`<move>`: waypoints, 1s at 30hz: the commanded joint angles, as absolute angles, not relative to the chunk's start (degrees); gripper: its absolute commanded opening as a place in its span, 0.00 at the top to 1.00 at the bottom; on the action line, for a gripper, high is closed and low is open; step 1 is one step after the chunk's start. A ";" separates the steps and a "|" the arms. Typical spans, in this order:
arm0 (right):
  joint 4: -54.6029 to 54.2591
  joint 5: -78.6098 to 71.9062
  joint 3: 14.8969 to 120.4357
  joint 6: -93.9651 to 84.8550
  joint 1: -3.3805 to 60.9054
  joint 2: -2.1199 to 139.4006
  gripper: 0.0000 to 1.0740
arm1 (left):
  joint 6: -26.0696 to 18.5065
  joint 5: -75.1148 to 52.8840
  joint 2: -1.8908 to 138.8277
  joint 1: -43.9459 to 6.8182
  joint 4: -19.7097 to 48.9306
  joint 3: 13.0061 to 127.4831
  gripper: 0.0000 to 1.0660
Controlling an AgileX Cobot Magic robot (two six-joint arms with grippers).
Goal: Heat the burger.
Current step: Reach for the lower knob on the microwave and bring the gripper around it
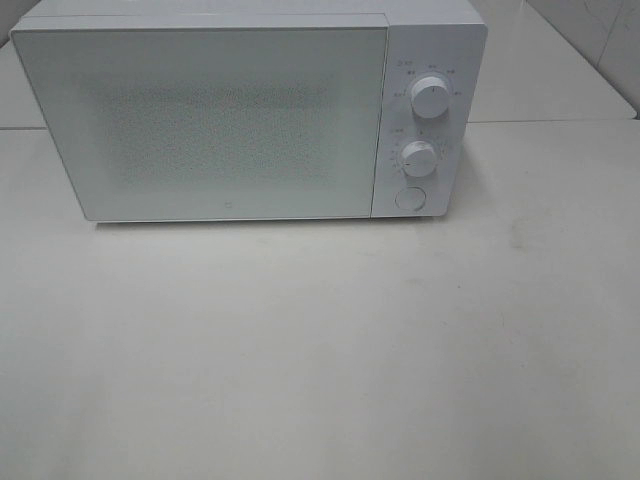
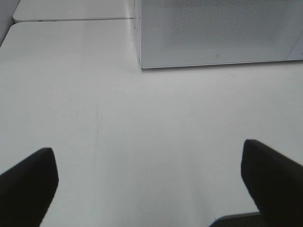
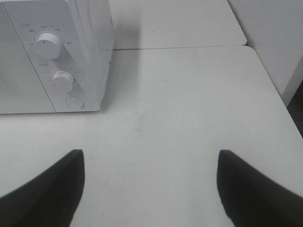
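The burger is out of view in every frame. A white microwave [image 1: 200,120] stands at the back of the table with its door shut; nothing shows through the speckled door. My left gripper [image 2: 147,146] hangs open over the bare table, in front of the microwave's [image 2: 218,33] left corner. My right gripper [image 3: 150,152] is open too, empty, in front and to the right of the microwave's control panel [image 3: 52,56]. Neither gripper appears in the exterior high view.
The control panel carries an upper knob [image 1: 431,98], a lower knob [image 1: 418,158] and a round button [image 1: 409,198]. The white table [image 1: 320,350] stretches in front of the microwave. A second table section [image 3: 180,23] lies behind a seam, and the table's right edge [image 3: 279,99] drops off.
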State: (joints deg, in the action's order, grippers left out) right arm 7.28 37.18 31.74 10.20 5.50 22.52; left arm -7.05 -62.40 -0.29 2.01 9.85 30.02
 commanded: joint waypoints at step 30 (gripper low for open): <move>7.22 5.79 32.20 10.20 5.10 53.63 0.30 | -6.99 -61.54 -1.55 1.95 10.26 29.85 0.07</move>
